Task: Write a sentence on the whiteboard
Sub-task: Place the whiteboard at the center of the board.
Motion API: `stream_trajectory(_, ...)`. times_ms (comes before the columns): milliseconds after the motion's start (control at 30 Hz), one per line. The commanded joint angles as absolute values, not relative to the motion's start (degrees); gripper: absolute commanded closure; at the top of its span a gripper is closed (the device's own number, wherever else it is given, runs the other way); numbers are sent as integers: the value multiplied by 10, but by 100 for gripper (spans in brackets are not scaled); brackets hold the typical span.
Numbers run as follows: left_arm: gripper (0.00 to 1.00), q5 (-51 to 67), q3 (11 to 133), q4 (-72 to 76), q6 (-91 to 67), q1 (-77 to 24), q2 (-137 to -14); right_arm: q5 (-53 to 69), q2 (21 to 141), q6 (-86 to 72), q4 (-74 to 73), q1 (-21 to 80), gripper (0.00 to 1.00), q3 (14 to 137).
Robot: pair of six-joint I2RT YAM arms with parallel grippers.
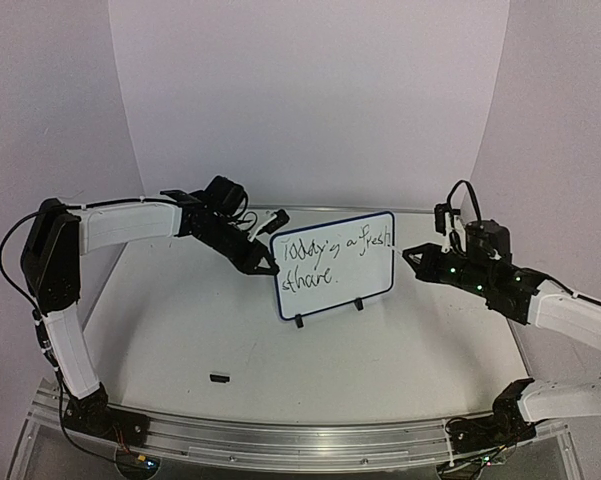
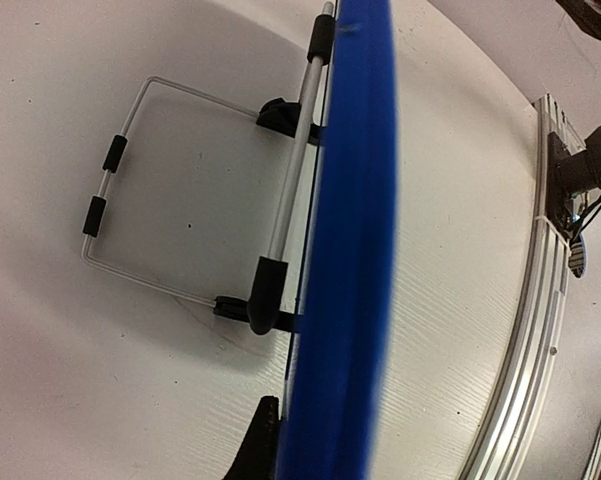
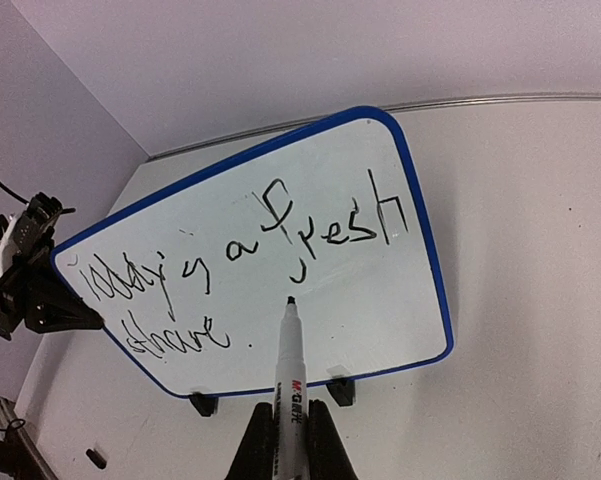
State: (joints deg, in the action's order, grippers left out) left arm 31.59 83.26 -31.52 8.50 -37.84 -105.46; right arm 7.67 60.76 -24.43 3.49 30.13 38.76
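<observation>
The whiteboard [image 1: 332, 262] stands upright on two black feet at mid-table, white with a blue rim. The sentence [image 3: 230, 265] runs across it in two lines of black script. My left gripper [image 1: 270, 262] is shut on the board's left edge. In the left wrist view that rim [image 2: 350, 250] runs edge-on, with one black finger [image 2: 252, 448] pressed against it. My right gripper [image 3: 291, 440] is shut on a black-and-white marker [image 3: 292, 370]. The marker's tip points at the board's face below "fresh"; I cannot tell if it touches. From above, the right gripper [image 1: 412, 255] sits just right of the board.
A small black cap-like piece [image 1: 218, 378] lies on the table in front of the left arm. A bent wire stand [image 2: 130, 200] rests on the table behind the board. An aluminium rail [image 1: 280, 435] lines the near edge, and white backdrop walls close the back.
</observation>
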Motion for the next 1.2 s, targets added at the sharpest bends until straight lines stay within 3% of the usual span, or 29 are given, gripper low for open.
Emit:
stream_trajectory(0,100,343,808,-356,66,-372,-1024,65,590,-234,26,298,100,387)
stream_trajectory(433,99,343,768,-356,56,-357,-991,65,572,-228,12,296,100,388)
stream_trajectory(600,80,327,753,-340,45,-357,-972,67,564,-227,7,296,100,388)
stream_trajectory(767,45,285,720,-326,25,-357,-925,83,546,-224,-24,296,100,399)
stream_trajectory(867,33,242,677,-316,8,-357,-853,84,526,-206,-79,296,100,420)
stream_trajectory(1167,28,164,513,-224,-145,-385,-675,92,516,-195,-114,296,100,426)
